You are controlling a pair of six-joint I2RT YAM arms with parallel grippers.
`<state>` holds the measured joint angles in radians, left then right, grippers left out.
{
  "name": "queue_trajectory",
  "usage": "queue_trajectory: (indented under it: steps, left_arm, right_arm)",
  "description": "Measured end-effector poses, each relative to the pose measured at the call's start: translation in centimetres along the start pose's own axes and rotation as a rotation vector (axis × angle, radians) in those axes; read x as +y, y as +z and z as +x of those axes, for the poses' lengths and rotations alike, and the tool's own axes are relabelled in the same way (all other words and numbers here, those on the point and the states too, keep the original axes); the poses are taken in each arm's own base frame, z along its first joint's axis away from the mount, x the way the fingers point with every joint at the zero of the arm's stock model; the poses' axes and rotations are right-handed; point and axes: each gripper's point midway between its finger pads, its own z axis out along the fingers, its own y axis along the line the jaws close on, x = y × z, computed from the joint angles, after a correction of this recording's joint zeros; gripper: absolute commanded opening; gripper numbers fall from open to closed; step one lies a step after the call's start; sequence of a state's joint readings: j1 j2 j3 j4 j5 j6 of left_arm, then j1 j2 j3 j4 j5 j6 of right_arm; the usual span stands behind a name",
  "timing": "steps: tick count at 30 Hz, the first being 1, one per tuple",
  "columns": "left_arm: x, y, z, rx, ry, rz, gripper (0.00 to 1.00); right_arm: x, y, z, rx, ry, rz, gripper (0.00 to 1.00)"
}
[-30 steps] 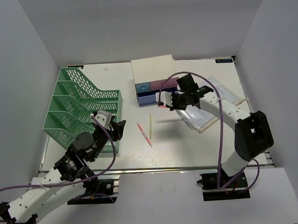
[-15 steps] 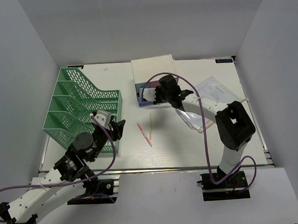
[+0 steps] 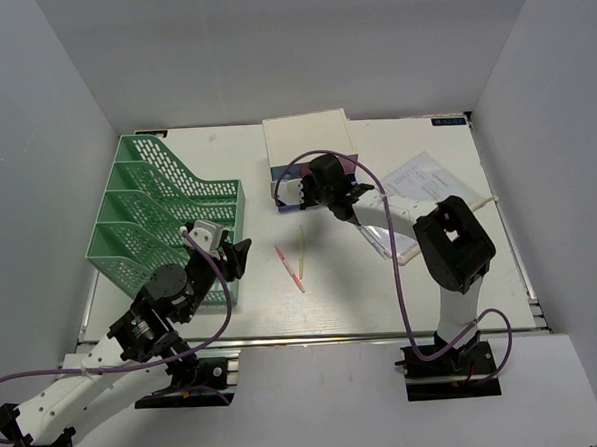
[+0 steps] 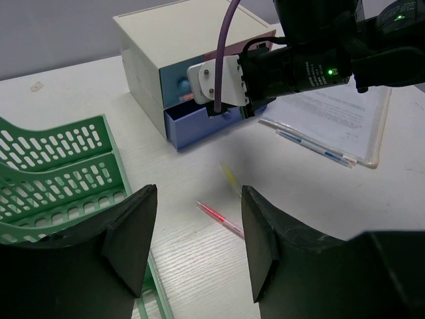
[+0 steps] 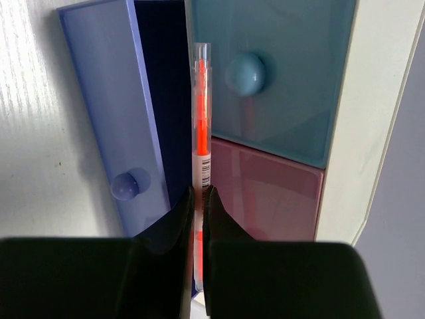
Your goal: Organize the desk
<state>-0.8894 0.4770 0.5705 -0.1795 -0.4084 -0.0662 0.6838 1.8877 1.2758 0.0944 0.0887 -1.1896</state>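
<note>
Right gripper point(image 5: 197, 194) with pen point(image 5: 200, 100) advanced over drawer point(image 5: 99, 100); desk point(image 5: 26, 80) beneath.

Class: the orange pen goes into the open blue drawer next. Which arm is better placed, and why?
Right. The right gripper is shut on the orange pen, held at the open blue drawer. The left gripper hangs open and empty by the green rack, farther off.
</note>
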Motion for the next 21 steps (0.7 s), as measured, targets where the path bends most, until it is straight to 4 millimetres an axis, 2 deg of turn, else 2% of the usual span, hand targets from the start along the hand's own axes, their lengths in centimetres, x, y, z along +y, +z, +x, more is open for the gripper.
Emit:
queue_trajectory:
  steps: [6, 15, 21]
  left_arm:
    - [0.01, 0.0, 0.0, 0.0, 0.0, 0.0, 0.64]
    - [0.04, -0.01, -0.01, -0.001, 0.0, -0.002, 0.64]
    - [0.05, -0.01, -0.01, -0.001, 0.0, -0.003, 0.64]
  right_arm:
    - [-0.45, 0.1, 0.01, 0.005, -0.006, 0.012, 0.0]
    - [0.03, 0.72, 0.42, 0.019, -0.023, 0.007, 0.0]
    - [-0.06, 0.8, 0.62, 0.03, -0.027, 0.014, 0.19]
